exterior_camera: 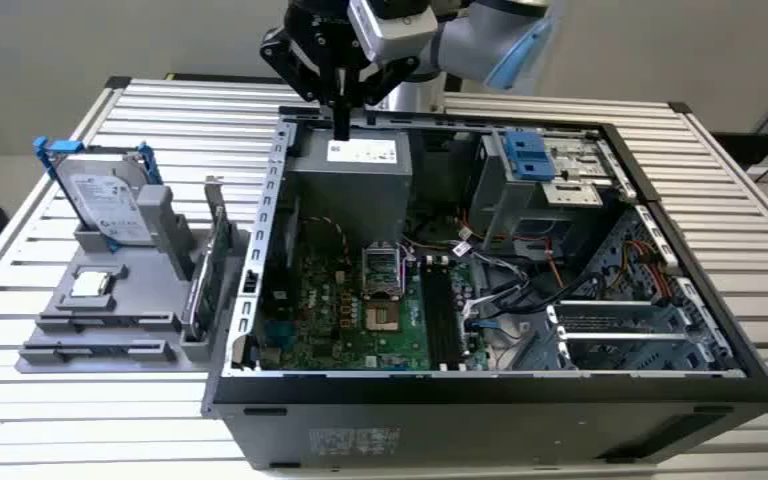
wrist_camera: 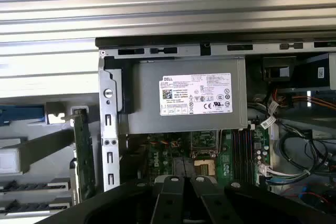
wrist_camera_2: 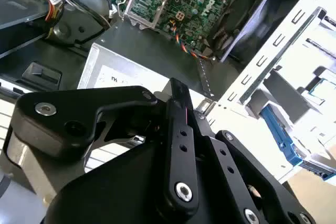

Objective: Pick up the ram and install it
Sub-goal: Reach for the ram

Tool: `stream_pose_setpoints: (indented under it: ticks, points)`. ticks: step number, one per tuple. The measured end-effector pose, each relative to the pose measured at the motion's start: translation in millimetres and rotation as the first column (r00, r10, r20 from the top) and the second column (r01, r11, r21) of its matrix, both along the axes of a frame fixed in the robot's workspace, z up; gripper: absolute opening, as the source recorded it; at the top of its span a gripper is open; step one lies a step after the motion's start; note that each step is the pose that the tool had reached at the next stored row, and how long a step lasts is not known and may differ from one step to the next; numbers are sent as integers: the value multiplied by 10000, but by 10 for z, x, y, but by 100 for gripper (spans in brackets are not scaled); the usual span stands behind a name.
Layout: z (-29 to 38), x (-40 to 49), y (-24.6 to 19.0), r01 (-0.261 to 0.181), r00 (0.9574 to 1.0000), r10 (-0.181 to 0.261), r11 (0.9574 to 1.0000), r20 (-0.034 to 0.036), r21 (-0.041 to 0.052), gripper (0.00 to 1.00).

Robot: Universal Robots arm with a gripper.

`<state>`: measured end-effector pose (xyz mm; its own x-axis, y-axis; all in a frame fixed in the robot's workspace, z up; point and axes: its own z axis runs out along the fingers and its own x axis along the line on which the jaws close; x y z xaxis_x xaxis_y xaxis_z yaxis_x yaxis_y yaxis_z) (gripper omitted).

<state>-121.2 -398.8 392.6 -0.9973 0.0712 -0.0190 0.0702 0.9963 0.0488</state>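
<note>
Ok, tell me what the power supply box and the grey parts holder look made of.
Power supply box: likely sheet steel, dull grey, folded edges. Grey parts holder: apparently plastic, uniform matte grey, blocky stepped shapes.

The exterior view sits up high off the near side of the slatted table, a fair way back. It looks down and away into the open computer case, with the parts holder on the exterior view's left and the arm at the far end.

Both wrist cams ride right behind the gripper, over the case's far end. The first wrist view looks pretty much straight down past the gripper, with far table slats beyond. The second wrist view is tilted and jammed up close to the gripper, facing back toward the near side.

All three share the power supply and motherboard.
</note>
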Motion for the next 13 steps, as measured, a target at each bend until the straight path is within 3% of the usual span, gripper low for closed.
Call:
stream_pose_setpoints:
  ticks: [13]
  points:
    - [1, -27, 0, 0, 10000, 0, 10000, 0, -1, 0]
